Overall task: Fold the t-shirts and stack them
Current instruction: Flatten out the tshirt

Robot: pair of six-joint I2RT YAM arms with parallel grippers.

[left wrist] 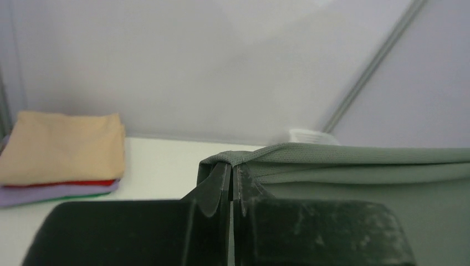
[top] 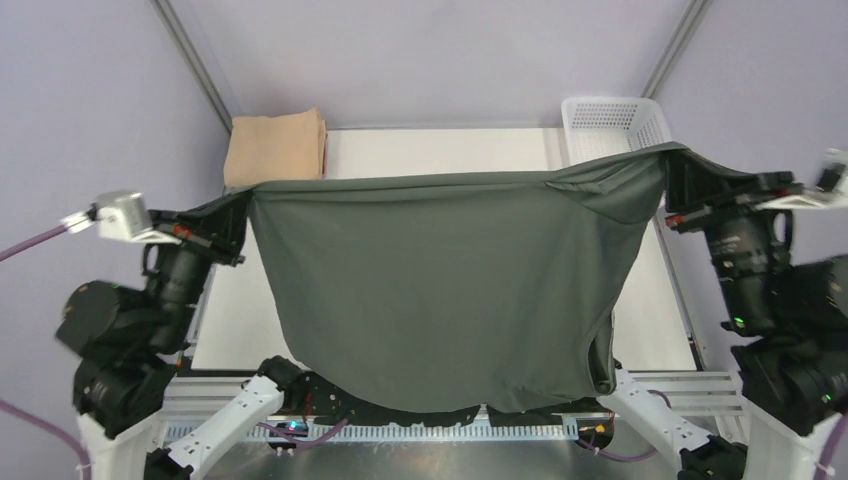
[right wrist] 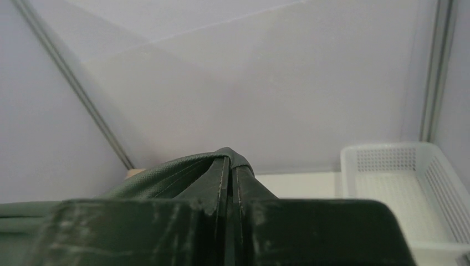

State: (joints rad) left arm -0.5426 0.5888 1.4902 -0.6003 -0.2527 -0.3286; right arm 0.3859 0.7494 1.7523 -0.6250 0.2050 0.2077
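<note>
"Grey t-shirt (top: 430,290), top view?"
"Hangs spread above the table (top: 440,150), stretched between left gripper (top: 242,205) and right gripper (top: 672,170); folded stack (top: 276,145) far left."
"Left wrist?"
"Jaws pinched on its hem."
"Right wrist?"
"Jaws clamped on a corner; basket (right wrist: 382,158) to the right."

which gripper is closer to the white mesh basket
Right. The right gripper pinches the grey t-shirt corner just beside the basket; the left gripper pinches the opposite corner across the table, near the folded stack.
</note>
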